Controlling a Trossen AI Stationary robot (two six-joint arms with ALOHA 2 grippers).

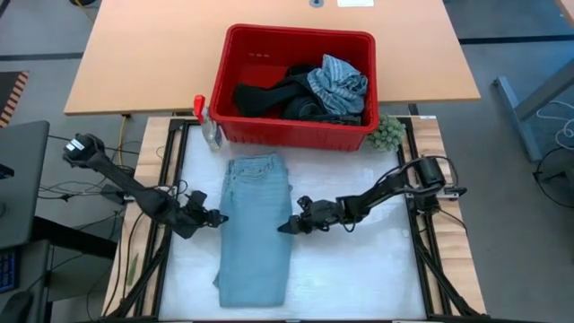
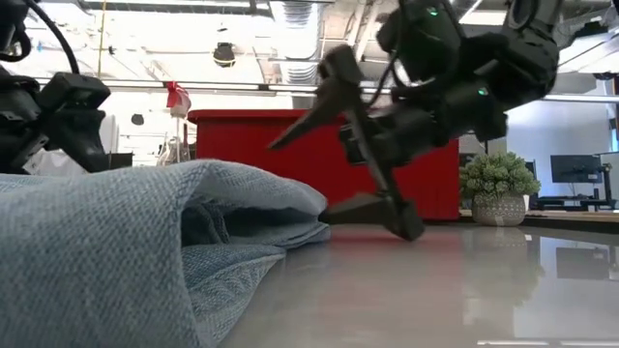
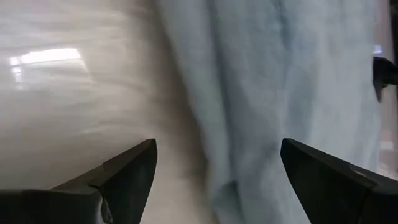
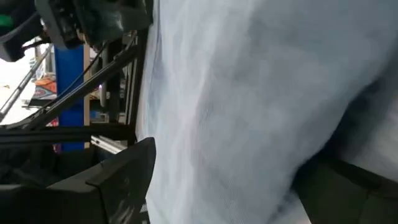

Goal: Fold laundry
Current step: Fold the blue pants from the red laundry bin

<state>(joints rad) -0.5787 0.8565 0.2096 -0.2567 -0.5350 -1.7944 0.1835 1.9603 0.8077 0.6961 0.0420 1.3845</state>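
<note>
Light blue jeans [image 1: 256,229], folded lengthwise into a long strip, lie flat on the white table top [image 1: 359,278]. My left gripper [image 1: 215,217] is open at the strip's left edge; in its wrist view one finger is over bare table and the other over the cloth [image 3: 280,93]. My right gripper [image 1: 285,226] is open at the right edge, its fingers one above the other [image 2: 298,179] beside the folded edge [image 2: 290,217]. More laundry, dark garments [image 1: 269,97] and a grey-blue striped one [image 1: 339,85], lies in the red basket [image 1: 300,45]. My left gripper stands astride the jeans' left edge [image 3: 205,155], pointing slantwise down from the table's left; I cannot tell whether it touches the cloth. My right gripper comes nearly level from the table's right. Its lower finger [image 2: 377,208] lies on the table at the jeans' right edge; whether it touches the cloth I cannot tell.
The red basket stands at the table's far edge. A spray bottle with a red cap [image 1: 206,121] stands by its left corner and a small potted plant [image 1: 387,133] by its right. Bare table lies on both sides of the jeans.
</note>
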